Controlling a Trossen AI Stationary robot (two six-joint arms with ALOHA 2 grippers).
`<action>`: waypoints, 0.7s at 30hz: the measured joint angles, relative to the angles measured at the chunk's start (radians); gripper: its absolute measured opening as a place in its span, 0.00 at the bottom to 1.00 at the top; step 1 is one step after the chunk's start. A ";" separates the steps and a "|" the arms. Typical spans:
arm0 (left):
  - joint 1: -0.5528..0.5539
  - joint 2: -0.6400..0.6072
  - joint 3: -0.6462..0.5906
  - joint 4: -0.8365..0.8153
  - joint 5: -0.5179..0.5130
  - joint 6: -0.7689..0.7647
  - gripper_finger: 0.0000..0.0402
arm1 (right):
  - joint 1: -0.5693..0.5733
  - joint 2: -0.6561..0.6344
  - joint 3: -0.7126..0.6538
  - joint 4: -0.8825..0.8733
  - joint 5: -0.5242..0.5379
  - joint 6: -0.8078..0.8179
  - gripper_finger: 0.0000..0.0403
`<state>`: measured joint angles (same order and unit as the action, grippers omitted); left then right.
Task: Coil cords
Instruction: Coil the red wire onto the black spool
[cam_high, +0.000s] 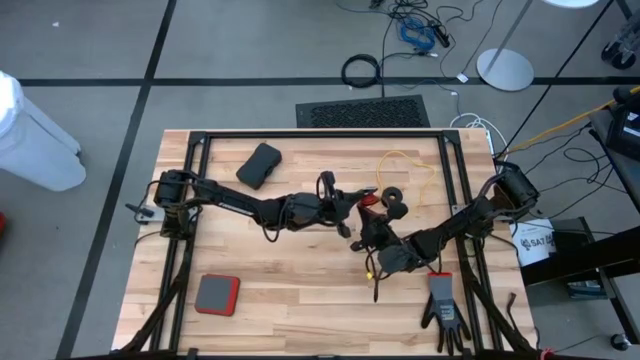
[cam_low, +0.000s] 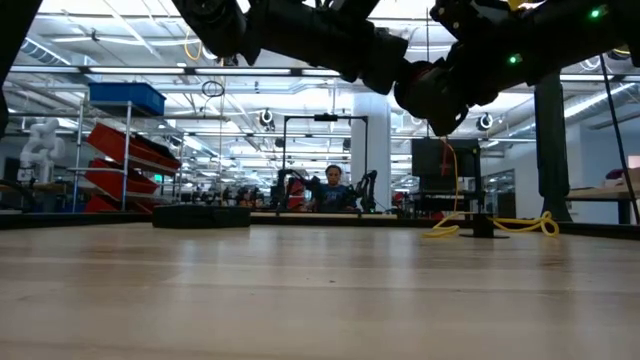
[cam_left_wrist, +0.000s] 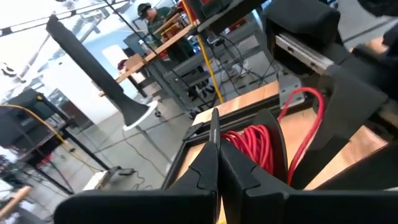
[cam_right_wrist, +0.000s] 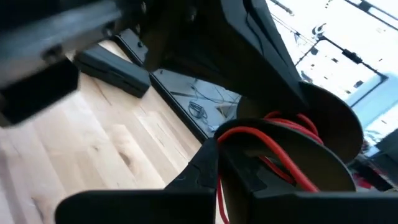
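Note:
A red cord (cam_left_wrist: 255, 146) is wound on a black reel (cam_right_wrist: 333, 121) held above the middle of the table, between both grippers. My left gripper (cam_high: 348, 205) reaches in from the left and is shut at the reel. My right gripper (cam_high: 370, 225) comes from the near right and is shut on a strand of the red cord. A yellow cord (cam_high: 410, 168) lies in a loose loop on the far right of the table, with its black reel (cam_high: 392, 200) resting on the wood. My left gripper is shut with a thin black edge (cam_left_wrist: 214, 124) between its fingertips, right at the reel's flange (cam_left_wrist: 277, 140). It comes level from the table's left. The reel hangs clear of the table. Which part of the reel the edge is, I cannot tell. My right gripper pinches one strand of the red cord (cam_right_wrist: 227, 135) between its two fingertips, a short way from the reel. The strand runs from the fingers up onto the winding, and a loose end (cam_right_wrist: 219, 186) drops below them. The fingers lie level, across the strand.
A black case (cam_high: 260, 165) lies at the far left, a red and grey pad (cam_high: 217, 293) at the near left and a dark glove (cam_high: 443, 310) at the near right. A black frame (cam_high: 320, 135) runs round the table.

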<state>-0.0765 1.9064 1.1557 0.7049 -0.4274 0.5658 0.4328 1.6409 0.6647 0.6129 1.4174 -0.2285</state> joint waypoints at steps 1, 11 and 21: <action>-0.001 0.000 0.000 0.000 -0.008 0.013 0.00 | 0.006 0.000 0.000 0.003 -0.010 0.008 0.01; 0.003 0.002 0.000 -0.024 -0.040 0.243 0.00 | 0.066 0.000 0.000 -0.113 -0.078 0.228 0.11; 0.000 0.002 -0.001 -0.096 -0.049 0.477 0.00 | 0.158 0.000 0.000 -0.365 -0.262 0.577 0.25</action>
<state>-0.0760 1.9083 1.1549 0.6088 -0.4765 1.0425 0.5906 1.6405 0.6651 0.2478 1.1549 0.3487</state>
